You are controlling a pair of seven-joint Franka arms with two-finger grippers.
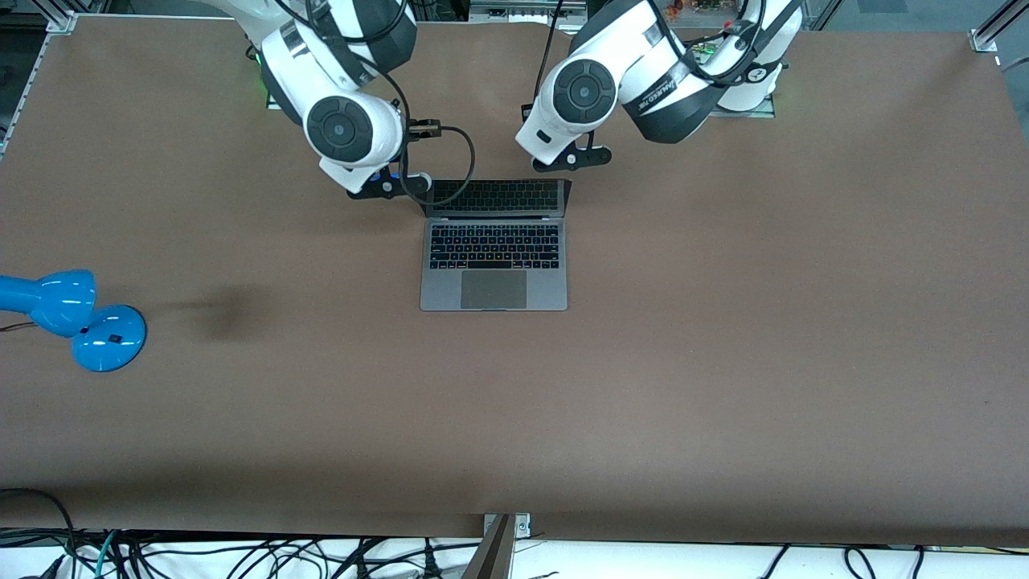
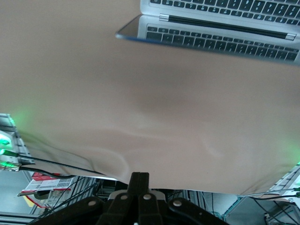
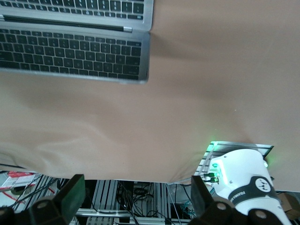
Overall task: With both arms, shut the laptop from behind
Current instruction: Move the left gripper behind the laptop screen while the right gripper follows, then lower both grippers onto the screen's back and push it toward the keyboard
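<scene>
Laptop (image 1: 494, 249) sits open mid-table, its raised screen toward the bases, where the right gripper (image 1: 378, 186), fingers spread, and the left gripper (image 1: 572, 158), fingers' state unclear, flank the lid's corners.

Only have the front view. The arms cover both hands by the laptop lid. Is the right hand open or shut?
Observer: Open. The right wrist view shows the right hand with its fingers wide apart and nothing between them.
Operator: Left?
Observer: The left hand is shut, fingers together, holding nothing.
Operator: Is either on the lid?
Observer: No. In each wrist view, bare table lies between the fingers and the open laptop.
</scene>
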